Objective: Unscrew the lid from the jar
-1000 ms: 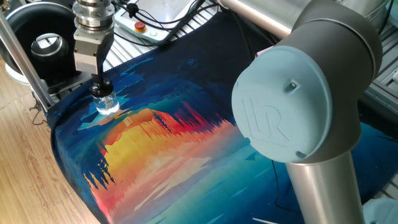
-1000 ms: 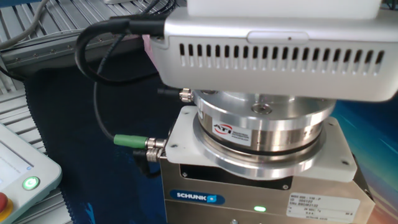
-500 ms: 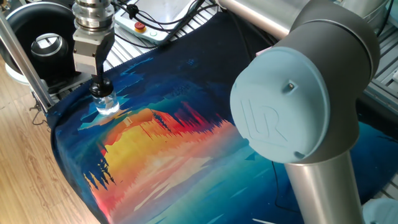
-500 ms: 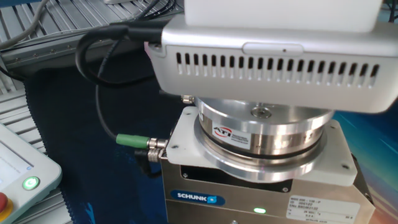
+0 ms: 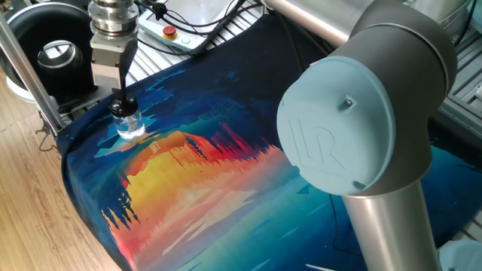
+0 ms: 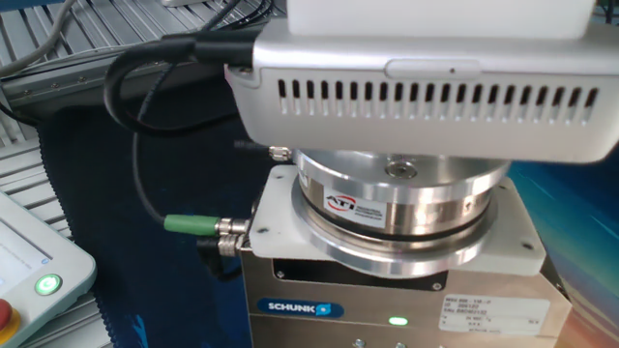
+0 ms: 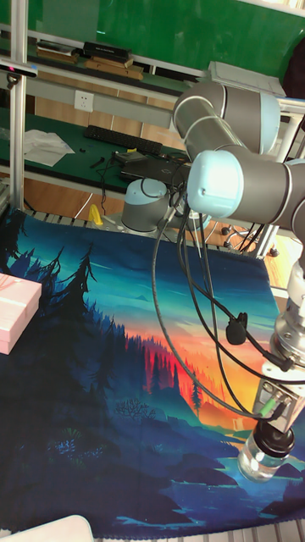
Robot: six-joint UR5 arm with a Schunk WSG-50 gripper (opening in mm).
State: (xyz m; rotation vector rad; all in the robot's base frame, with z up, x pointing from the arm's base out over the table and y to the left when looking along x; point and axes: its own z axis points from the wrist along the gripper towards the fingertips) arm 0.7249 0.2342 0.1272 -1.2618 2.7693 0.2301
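Gripper [image 5: 120, 104]: fingers closed vertically on the lid [image 7: 274, 441], a small black cap. Jar [image 5: 129, 124]: clear glass, upright on the printed cloth [image 5: 196, 173], near the tabletop's corner beside the large black ring device [image 5: 53, 53]. Risks, judged: nothing steadies the glass, so a twist may spin the whole jar, or a lift may drag it and tip it.

A table [image 5: 30, 196] carries a painted sunset cloth [image 5: 196, 165], bearing the jar [image 5: 129, 125] and pink box [image 7: 15, 312].
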